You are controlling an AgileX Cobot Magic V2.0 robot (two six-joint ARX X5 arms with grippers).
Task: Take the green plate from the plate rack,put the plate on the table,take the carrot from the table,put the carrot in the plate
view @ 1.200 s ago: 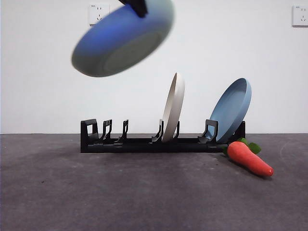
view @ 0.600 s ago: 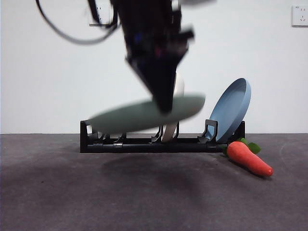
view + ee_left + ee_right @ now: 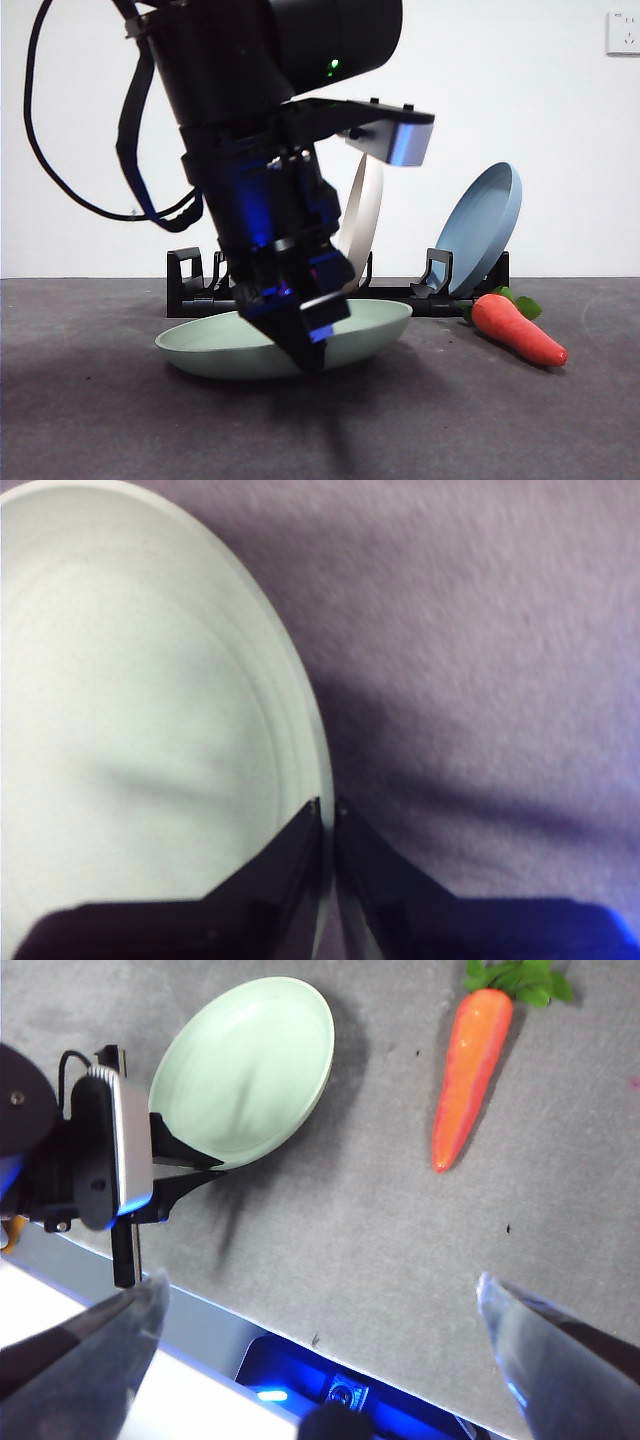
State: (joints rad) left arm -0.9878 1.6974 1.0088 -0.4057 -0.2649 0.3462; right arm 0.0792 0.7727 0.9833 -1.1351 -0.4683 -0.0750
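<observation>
The pale green plate (image 3: 375, 322) lies low on the dark grey table (image 3: 520, 420), in front of the black plate rack (image 3: 432, 297), and seems to rest on it. My left gripper (image 3: 306, 345) is shut on the plate's near rim; the left wrist view shows its jaws (image 3: 328, 806) pinching the rim of the plate (image 3: 140, 720). The orange carrot (image 3: 518, 330) lies on the table to the right of the plate. My right gripper (image 3: 322, 1295) is open and empty, high above the table, looking down on the plate (image 3: 250, 1065), the carrot (image 3: 470, 1075) and the left gripper (image 3: 190, 1165).
A cream-white plate (image 3: 372, 195) and a blue plate (image 3: 485, 225) stand upright in the rack behind. The rack's left slots hold nothing. The left arm's body and cables (image 3: 250, 120) fill the upper left of the front view.
The left gripper has brought the green plate down from high above the rack to the table in front of it, and the arm has come fully into the front view.
</observation>
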